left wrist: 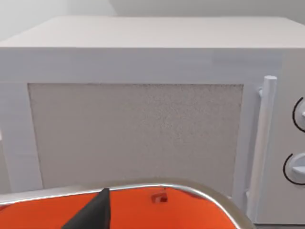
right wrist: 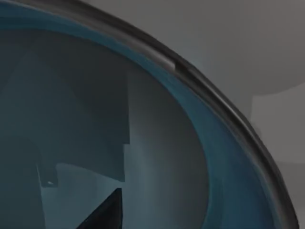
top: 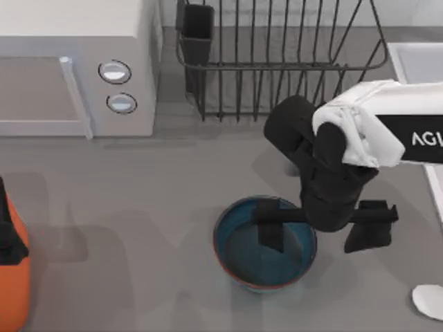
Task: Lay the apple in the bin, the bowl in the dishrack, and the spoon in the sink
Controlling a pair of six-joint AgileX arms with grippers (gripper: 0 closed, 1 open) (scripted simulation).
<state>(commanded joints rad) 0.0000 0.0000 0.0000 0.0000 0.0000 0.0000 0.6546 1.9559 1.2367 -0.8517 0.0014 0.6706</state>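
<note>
The teal-blue bowl point(top: 239, 249) stands on the table front of centre, a reddish-brown band along its lower rim. My right gripper point(top: 320, 232) hangs open across the bowl's right rim, one finger point(top: 271, 228) inside and the other point(top: 370, 232) outside. The right wrist view looks down into the bowl point(right wrist: 157, 143) past its dark rim. The white spoon point(top: 429, 301) lies at the front right edge. The orange bin point(top: 14, 277) sits at the front left. My left gripper point(left wrist: 93, 214) hovers over the bin point(left wrist: 143, 210). The apple is out of view.
The black wire dishrack point(top: 277, 55) with its dark utensil cup point(top: 197, 31) stands behind the bowl. The pale sink point(top: 415, 59) is at the back right. A white microwave point(top: 76, 69) with two knobs occupies the back left, close before the left wrist camera point(left wrist: 143, 119).
</note>
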